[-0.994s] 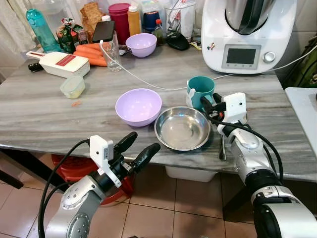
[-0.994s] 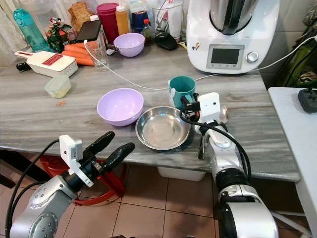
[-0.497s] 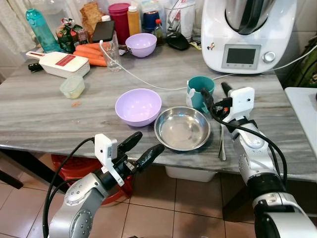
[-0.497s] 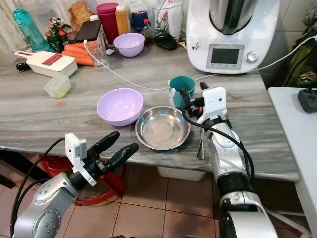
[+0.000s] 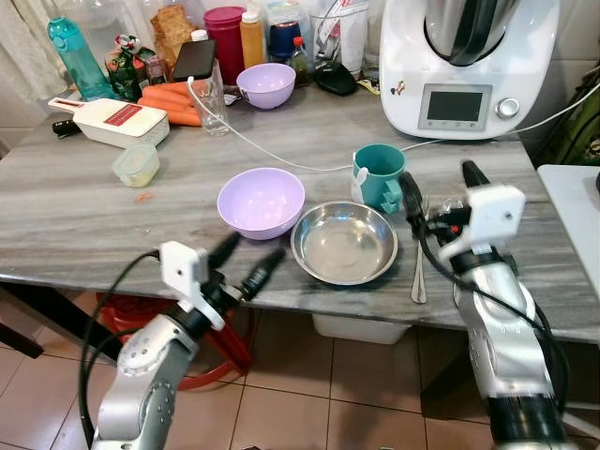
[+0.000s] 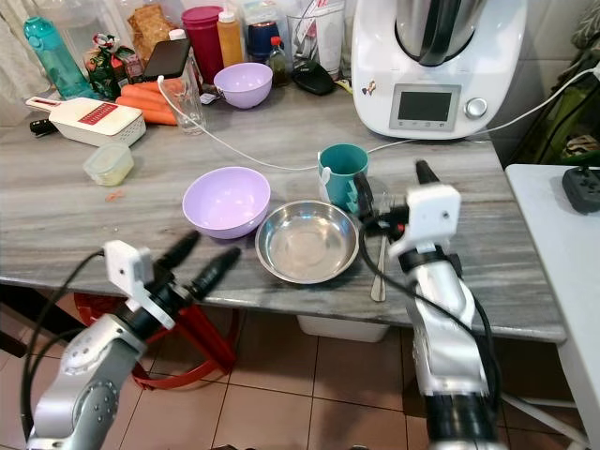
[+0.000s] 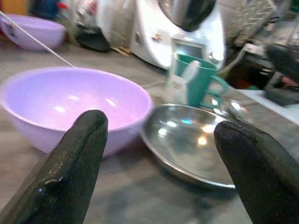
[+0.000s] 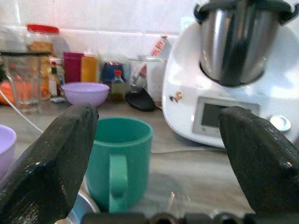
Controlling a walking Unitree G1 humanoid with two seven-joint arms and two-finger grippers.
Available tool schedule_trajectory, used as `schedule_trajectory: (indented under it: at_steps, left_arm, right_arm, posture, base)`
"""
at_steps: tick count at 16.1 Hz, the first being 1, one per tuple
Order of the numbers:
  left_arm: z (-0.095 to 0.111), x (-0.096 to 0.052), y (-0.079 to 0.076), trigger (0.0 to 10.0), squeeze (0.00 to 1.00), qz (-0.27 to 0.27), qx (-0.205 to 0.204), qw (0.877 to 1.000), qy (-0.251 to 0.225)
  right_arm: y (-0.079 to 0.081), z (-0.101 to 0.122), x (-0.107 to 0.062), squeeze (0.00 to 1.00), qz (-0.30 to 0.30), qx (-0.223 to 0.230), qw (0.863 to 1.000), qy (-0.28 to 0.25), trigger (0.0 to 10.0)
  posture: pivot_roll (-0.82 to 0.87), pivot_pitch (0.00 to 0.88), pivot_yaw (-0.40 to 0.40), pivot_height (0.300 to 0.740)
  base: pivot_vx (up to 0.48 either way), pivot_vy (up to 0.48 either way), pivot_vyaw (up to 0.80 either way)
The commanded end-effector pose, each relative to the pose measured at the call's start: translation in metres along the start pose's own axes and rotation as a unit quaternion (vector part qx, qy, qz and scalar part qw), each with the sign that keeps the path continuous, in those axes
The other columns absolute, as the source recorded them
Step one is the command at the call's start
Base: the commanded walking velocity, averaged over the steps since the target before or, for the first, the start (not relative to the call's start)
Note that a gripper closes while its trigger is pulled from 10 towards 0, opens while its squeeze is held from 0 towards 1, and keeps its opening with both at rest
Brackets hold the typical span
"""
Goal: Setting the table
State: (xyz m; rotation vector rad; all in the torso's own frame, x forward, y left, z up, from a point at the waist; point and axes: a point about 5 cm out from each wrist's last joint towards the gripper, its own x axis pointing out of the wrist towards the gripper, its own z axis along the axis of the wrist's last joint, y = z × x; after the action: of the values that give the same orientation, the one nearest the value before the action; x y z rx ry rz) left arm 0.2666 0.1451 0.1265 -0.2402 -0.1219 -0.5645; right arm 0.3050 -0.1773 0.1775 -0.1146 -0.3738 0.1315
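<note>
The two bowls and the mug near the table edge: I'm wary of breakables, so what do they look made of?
Shallow bowl: polished metal, mirror reflections. Lavender bowl: probably plastic, soft matte sheen. Teal mug: plastic or glazed ceramic, unclear.

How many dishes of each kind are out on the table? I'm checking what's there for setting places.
Purple bowls: 2
Steel bowls: 1
Teal mugs: 1
Spoons: 1
Total: 5
</note>
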Motion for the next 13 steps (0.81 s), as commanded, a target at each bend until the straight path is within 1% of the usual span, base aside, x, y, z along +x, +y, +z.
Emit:
schedule_trajectory:
  at_steps: [1,2,3,4,5,6,7,8,9,10,12,13]
  left_arm:
    - [0.002,-0.001,0.011,10.0,0.00,0.045,0.025,0.999,-0.003]
    - [0.001,0.001,0.021,10.0,0.00,0.092,0.055,0.994,0.004]
    - [0.000,0.001,0.022,10.0,0.00,0.100,0.061,0.993,0.006]
    - [-0.001,0.003,0.028,10.0,0.00,0.131,0.067,0.989,0.006]
    - [-0.002,0.004,0.032,10.0,0.00,0.158,0.076,0.985,0.009]
    - [-0.006,0.007,0.037,10.0,0.00,0.200,0.084,0.976,0.023]
    - [-0.007,0.008,0.039,10.0,0.00,0.220,0.088,0.971,0.028]
    - [-0.009,0.009,0.039,10.0,0.00,0.218,0.081,0.972,0.024]
    - [-0.008,0.010,0.039,10.0,0.00,0.217,0.081,0.973,0.021]
    - [-0.009,0.011,0.038,10.0,0.00,0.217,0.081,0.973,0.020]
    - [-0.009,0.014,0.038,10.0,0.00,0.222,0.081,0.971,0.017]
    - [-0.009,0.015,0.038,10.0,0.00,0.226,0.081,0.971,0.015]
  right_arm:
    - [0.006,0.009,-0.003,1.00,-0.001,-0.001,1.000,-0.007,10.0]
    - [0.013,0.011,-0.010,1.00,0.003,-0.003,1.000,-0.002,10.0]
    - [0.014,0.011,-0.012,1.00,0.003,-0.003,1.000,-0.001,10.0]
    - [0.019,0.013,-0.018,1.00,-0.004,-0.003,1.000,0.005,10.0]
    - [0.023,0.013,-0.022,0.96,-0.009,-0.004,1.000,0.009,10.0]
    - [0.028,0.015,-0.027,0.00,-0.013,-0.009,1.000,0.012,10.0]
    - [0.031,0.016,-0.029,0.00,-0.012,-0.012,1.000,0.015,10.0]
    - [0.032,0.016,-0.031,0.00,-0.013,-0.017,1.000,0.018,10.0]
    - [0.032,0.017,-0.031,0.00,-0.011,-0.021,1.000,0.019,10.0]
    - [0.032,0.016,-0.030,0.00,-0.010,-0.025,0.999,0.021,10.0]
    - [0.032,0.017,-0.028,0.00,-0.002,-0.036,0.999,0.022,10.0]
    - [0.033,0.017,-0.027,0.00,0.000,-0.034,0.999,0.021,10.0]
  posture:
    - [-0.10,0.071,0.087,0.740]
    - [-0.10,0.069,0.089,0.740]
    - [-0.10,0.069,0.089,0.740]
    - [-0.11,0.067,0.090,0.740]
    - [-0.11,0.066,0.091,0.740]
    - [-0.11,0.065,0.094,0.740]
    - [-0.11,0.065,0.094,0.740]
    - [-0.11,0.065,0.094,0.740]
    - [-0.11,0.065,0.094,0.740]
    - [-0.11,0.058,0.093,0.740]
    - [-0.11,0.056,0.091,0.740]
    - [-0.11,0.053,0.089,0.740]
  base:
    - [0.000,0.000,0.00]
    - [0.000,0.000,0.00]
    - [0.000,0.000,0.00]
    - [0.000,0.000,0.00]
    - [0.000,0.000,0.00]
    - [0.000,0.000,0.00]
    - [0.000,0.000,0.00]
    - [0.000,0.000,0.00]
    - [0.000,0.000,0.00]
    - [0.000,0.000,0.46]
    - [0.000,0.000,0.80]
    - [0.000,0.000,0.80]
